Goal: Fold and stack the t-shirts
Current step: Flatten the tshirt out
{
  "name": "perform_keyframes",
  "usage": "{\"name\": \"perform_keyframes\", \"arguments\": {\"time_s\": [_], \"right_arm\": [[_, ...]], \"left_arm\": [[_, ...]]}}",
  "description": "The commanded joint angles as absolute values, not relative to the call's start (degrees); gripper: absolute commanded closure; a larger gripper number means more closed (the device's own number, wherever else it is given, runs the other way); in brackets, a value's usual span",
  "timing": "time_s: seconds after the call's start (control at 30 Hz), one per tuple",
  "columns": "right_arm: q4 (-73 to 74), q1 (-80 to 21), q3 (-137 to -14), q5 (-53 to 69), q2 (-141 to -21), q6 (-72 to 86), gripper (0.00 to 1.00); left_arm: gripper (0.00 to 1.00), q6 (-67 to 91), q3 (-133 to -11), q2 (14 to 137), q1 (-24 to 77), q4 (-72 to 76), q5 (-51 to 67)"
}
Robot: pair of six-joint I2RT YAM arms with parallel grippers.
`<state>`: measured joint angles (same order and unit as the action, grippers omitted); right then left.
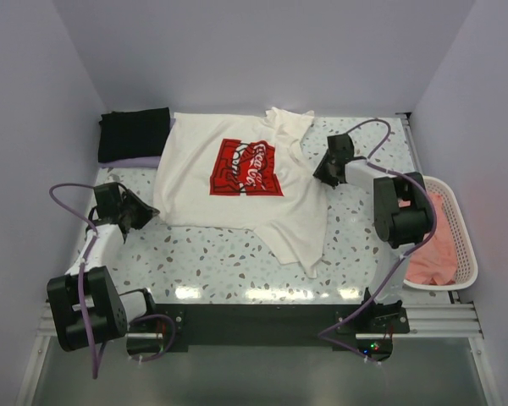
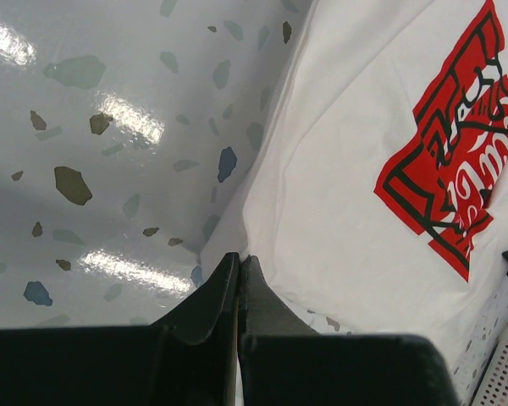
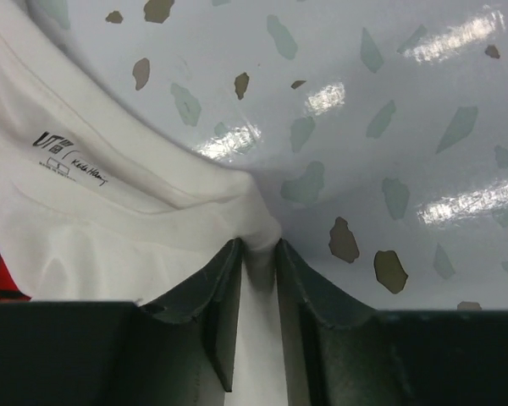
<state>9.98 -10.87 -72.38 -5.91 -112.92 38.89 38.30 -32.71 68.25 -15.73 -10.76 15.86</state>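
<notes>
The cream-white t-shirt [image 1: 195, 188] with a red square print [image 1: 245, 167] lies spread face up mid-table. My left gripper [image 1: 146, 211] is at its near-left corner; in the left wrist view [image 2: 239, 260] the jaws are pressed together with the shirt's edge [image 2: 339, 211] pinched at their tips. My right gripper [image 1: 320, 172] is at the shirt's right side near the collar; in the right wrist view [image 3: 259, 249] it is closing on a fold of the cloth [image 3: 85, 228]. A folded black t-shirt [image 1: 135, 133] lies on a lavender one [image 1: 135, 160] at the back left. The salmon-pink t-shirt [image 1: 432, 245] is in the basket.
The white slatted basket [image 1: 467, 245] stands off the table's right edge, and its corner shows in the left wrist view [image 2: 504, 372]. Walls close in the back and both sides. Speckled tabletop [image 1: 212, 262] shows in front of the shirt.
</notes>
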Motion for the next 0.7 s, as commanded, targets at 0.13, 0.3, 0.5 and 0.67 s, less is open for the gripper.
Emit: {"name": "perform_keyframes", "arguments": {"time_s": [0.13, 0.3, 0.5, 0.67], "right_arm": [[18.3, -11.1, -70.2, -14.7, -111.5, 40.9, 0.91], [20.8, -9.6, -64.1, -17.1, -104.4, 43.1, 1.00], [22.2, -8.8, -54.2, -17.9, -96.6, 45.5, 1.00], [23.2, -8.2, -46.9, -17.4, -89.7, 47.5, 0.99]], "left_arm": [[1.00, 37.2, -33.6, 68.0, -16.1, -9.0, 16.2], [1.00, 37.5, -33.5, 67.6, -16.1, -9.5, 15.4], [1.00, 38.1, -33.3, 67.4, -16.1, -10.2, 14.8], [1.00, 38.5, -32.8, 66.8, -16.0, -11.3, 13.4]]}}
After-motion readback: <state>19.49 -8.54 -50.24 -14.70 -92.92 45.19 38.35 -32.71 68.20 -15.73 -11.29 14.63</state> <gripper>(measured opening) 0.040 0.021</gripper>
